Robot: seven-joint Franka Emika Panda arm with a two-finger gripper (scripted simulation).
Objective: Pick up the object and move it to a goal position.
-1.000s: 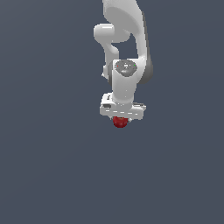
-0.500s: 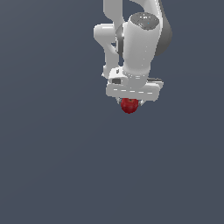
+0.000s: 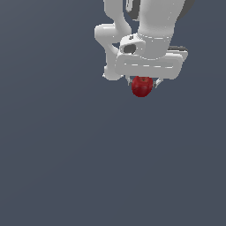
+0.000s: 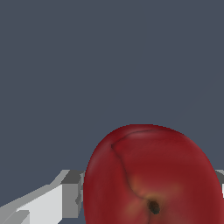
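Plain slate-grey ground fills both views, with no goal marker visible anywhere on it. Near the upper right of the exterior view, the white two-fingered gripper (image 3: 143,86) pinches the small dark red, roughly round apple-like ball (image 3: 142,86), which hangs just under the broad white hand. The wrist view shows the ball (image 4: 151,177) large between the pale fingers (image 4: 52,201). Picking up looks done; carrying to the goal remains, and how near that is cannot be told.
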